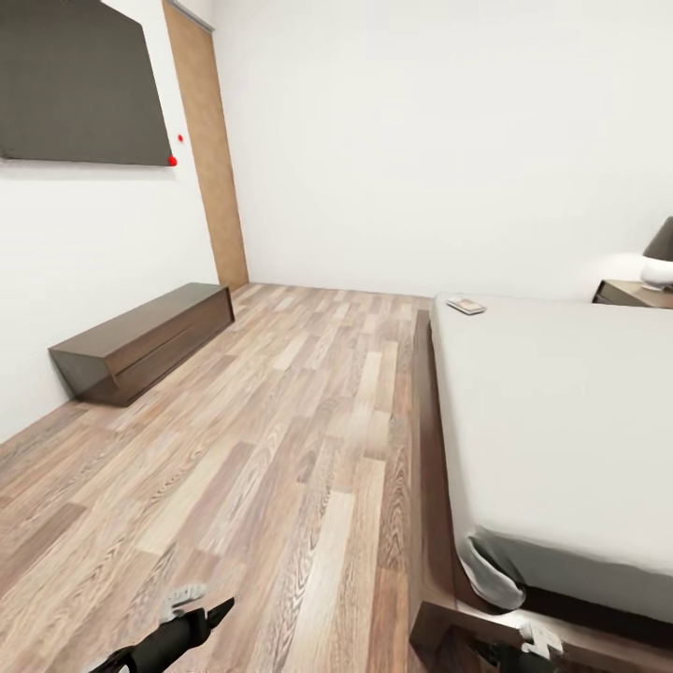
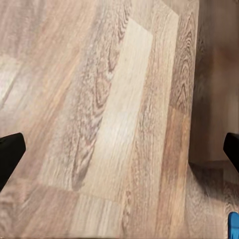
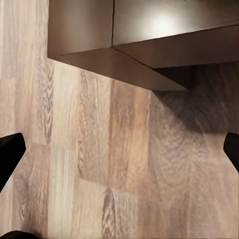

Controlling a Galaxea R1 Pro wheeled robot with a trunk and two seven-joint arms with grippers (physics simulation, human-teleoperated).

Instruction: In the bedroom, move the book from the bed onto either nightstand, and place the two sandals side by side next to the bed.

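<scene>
Bedroom, head view, robot standing at the foot corner of the bed
- Bed (image 1: 561, 411): pale mattress on a dark frame, filling the right half of the frame and running toward the far wall
- Book (image 1: 465, 305): lying flat on the mattress at its far left corner, centre-right of the frame, well apart from both arms
- Nightstand (image 1: 634, 293): showing at the right edge beyond the bed, a lamp (image 1: 660, 254) standing on it
- Low cabinet (image 1: 145, 341): sitting against the left wall, under a dark wall panel (image 1: 79, 79) at upper left
- Floor (image 1: 280, 449): wood planks running through the centre
- Left gripper (image 2: 119, 149): hanging over bare planks, fingers spread wide, nothing between them; a sliver of bright blue (image 2: 233, 225) showing at the lower right of the left wrist view, possibly a sandal, too little to tell
- Right gripper (image 3: 119, 149): fingers likewise released and empty, hovering by the dark frame corner

Step judged in hand: approaching the book. Next move calling for driving along the bed's left side until the book is within reach, then lifting an arm over the mattress
</scene>
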